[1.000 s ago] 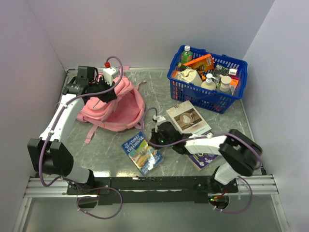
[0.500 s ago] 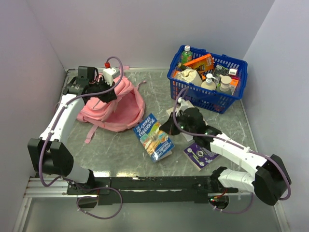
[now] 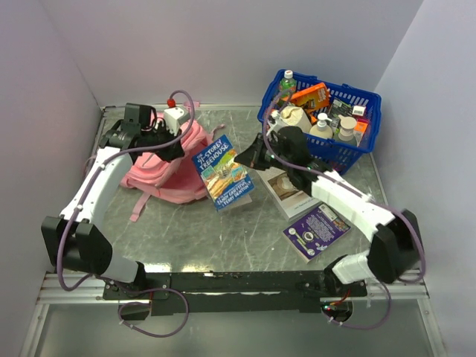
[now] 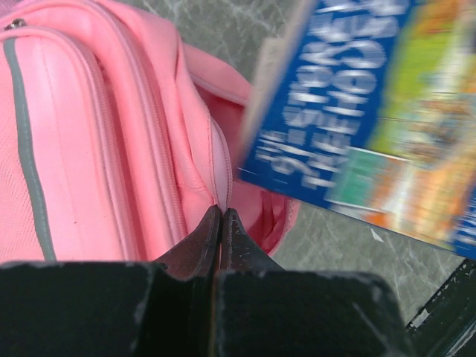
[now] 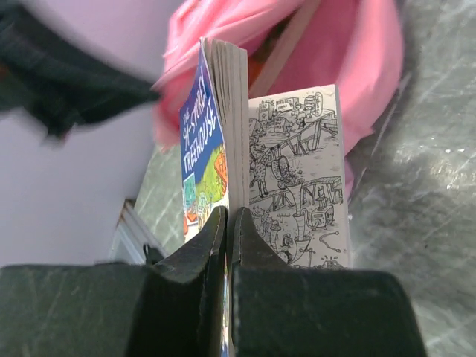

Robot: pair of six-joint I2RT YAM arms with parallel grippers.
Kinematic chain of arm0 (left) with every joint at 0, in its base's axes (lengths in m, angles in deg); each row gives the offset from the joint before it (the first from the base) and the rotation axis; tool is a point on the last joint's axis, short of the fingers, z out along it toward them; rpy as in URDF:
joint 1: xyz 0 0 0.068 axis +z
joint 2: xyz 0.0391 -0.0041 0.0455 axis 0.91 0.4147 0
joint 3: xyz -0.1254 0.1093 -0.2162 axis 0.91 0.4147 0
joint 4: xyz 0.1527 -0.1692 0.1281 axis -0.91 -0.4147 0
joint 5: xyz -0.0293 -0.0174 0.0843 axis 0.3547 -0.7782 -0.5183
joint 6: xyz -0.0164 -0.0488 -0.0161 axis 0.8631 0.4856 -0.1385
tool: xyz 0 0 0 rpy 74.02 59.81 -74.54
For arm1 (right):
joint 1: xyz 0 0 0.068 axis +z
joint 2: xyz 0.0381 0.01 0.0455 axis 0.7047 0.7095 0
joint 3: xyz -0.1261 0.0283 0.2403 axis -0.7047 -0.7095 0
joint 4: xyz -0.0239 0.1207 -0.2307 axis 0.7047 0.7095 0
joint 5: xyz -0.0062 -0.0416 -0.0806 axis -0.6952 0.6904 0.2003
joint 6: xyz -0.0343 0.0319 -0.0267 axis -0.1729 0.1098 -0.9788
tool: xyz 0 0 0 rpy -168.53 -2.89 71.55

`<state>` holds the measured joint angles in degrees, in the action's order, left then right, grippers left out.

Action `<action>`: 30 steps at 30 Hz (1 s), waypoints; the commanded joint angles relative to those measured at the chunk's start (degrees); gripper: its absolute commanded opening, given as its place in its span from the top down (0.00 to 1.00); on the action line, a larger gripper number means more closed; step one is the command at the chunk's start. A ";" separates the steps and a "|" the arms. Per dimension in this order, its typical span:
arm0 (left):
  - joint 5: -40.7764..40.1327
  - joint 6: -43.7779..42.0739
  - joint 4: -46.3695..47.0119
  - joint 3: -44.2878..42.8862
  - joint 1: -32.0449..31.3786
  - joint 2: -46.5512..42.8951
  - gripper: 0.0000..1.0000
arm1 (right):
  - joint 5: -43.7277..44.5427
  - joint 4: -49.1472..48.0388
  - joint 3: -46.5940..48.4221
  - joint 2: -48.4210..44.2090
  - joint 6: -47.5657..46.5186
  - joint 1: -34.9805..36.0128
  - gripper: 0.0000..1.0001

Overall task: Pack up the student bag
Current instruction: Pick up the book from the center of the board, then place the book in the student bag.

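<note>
The pink student bag [image 3: 160, 175] lies at the back left of the table, its opening facing right. My left gripper [image 3: 175, 146] is shut on the edge of that opening; the left wrist view has the pink fabric [image 4: 97, 149] pinched at my left gripper's [image 4: 222, 212] tips. A blue paperback book [image 3: 223, 172] hangs tilted just right of the opening, held by my right gripper [image 3: 250, 158]. In the right wrist view my right gripper [image 5: 227, 213] is shut on the book's [image 5: 199, 134] side edge, with the bag [image 5: 357, 67] right behind it. The same book [image 4: 364, 111] shows blurred beside the bag's mouth.
A blue plastic basket [image 3: 349, 152] full of bottles and packets stands at the back right. A pale book [image 3: 286, 190] lies flat under my right arm, and a purple booklet [image 3: 316, 230] lies nearer the front. Grey walls close in on the left, back and right.
My right gripper has lifted the blue book from the front middle of the table and carried it back and left to the bag's opening. The left gripper has kept its hold.
</note>
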<state>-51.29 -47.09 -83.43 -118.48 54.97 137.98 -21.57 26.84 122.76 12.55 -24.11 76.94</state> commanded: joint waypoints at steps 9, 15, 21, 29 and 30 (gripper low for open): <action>9.10 0.38 -1.13 -0.97 -4.33 -10.67 0.99 | 2.70 -9.10 8.51 14.39 13.74 -0.76 1.00; 11.13 -0.94 -0.78 1.76 -4.33 -11.72 0.99 | 7.78 -14.21 7.90 16.51 20.51 0.46 1.00; 12.53 0.03 -0.87 1.23 -4.33 -10.93 0.99 | 22.19 -14.75 12.80 20.19 25.44 6.52 1.00; 15.17 -1.03 -1.22 1.15 -4.33 -11.28 0.99 | 26.77 -20.20 19.22 29.07 32.21 11.97 1.00; 15.35 -1.29 -1.39 1.32 -4.33 -11.28 0.99 | 27.57 -20.29 20.19 29.51 32.39 12.59 1.00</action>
<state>-43.36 -47.57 -88.57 -115.70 51.04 129.15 1.84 16.26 136.51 40.87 2.58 87.17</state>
